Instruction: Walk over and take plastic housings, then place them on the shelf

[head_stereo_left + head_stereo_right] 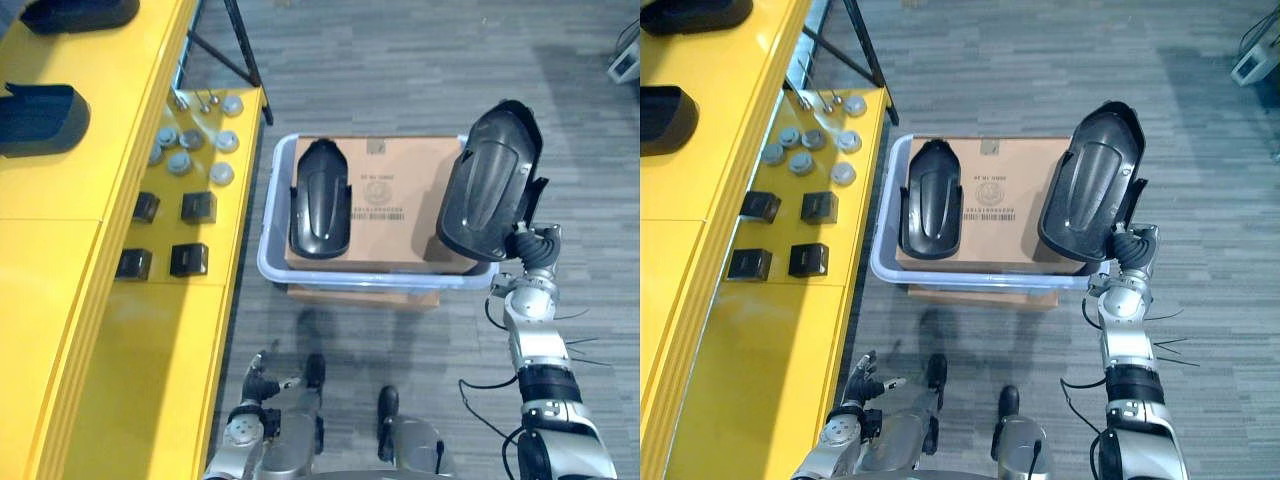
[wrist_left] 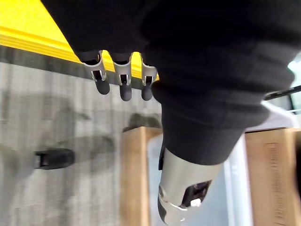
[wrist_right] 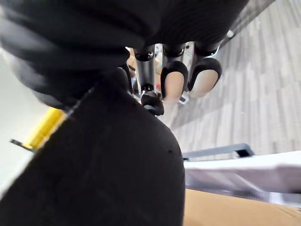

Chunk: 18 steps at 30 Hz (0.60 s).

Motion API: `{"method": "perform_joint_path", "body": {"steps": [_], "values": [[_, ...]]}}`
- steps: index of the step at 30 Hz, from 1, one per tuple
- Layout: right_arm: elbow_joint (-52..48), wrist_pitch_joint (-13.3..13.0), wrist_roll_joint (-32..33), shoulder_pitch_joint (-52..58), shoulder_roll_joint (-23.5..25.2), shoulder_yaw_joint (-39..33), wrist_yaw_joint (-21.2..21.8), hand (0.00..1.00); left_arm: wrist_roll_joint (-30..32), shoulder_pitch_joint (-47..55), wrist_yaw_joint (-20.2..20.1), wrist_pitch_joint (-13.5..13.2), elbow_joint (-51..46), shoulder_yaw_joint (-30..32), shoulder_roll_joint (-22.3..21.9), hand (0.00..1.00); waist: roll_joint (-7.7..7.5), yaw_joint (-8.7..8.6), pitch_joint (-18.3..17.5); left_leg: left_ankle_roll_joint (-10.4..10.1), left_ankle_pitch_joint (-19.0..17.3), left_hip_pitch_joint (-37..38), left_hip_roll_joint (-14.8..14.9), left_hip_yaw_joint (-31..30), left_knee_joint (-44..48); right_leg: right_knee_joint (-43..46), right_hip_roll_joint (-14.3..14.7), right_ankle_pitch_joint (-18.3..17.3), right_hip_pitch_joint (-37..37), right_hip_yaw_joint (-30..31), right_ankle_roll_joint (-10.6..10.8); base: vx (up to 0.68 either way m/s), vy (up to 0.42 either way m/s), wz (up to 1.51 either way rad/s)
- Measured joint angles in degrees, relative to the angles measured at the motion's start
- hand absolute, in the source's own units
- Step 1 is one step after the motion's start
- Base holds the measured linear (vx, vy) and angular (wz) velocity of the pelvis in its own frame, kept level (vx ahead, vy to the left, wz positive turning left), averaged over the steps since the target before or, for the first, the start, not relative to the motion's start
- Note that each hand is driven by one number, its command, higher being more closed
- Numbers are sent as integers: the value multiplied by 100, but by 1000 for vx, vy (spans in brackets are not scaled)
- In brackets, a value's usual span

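Eye views: the right hand has its fingers curled on the lower edge of a plastic housing, which rises above them over the cardboard box. A second housing lies on that box, well apart from those fingers. The left hand hangs low beside the yellow shelf.

Left wrist view: its fingers are straight, slightly apart, holding nothing.

Right wrist view: fingertips bend over the black housing.

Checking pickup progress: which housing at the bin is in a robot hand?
The right housing, held up in the right robot hand; the left housing lies flat on the box.
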Motion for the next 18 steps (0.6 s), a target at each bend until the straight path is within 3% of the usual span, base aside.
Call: {"method": "perform_joint_path", "body": {"steps": [10,18], "values": [[-1230,11,-1183,536,262,719,18,100,0,-61,391,-288,-2581,-106,-6,0,-1,-12,-334,51,21,186,-32,32,32,10,-23,8,178,30,-15,23,-8,-1],[-1687,1,-1609,574,391,1467,130,100,-87,-437,369,-327,-3035,-908,-5,0,-7,-19,-509,51,20,293,-27,27,24,-44,-16,8,302,17,-15,0,0,0]]}}
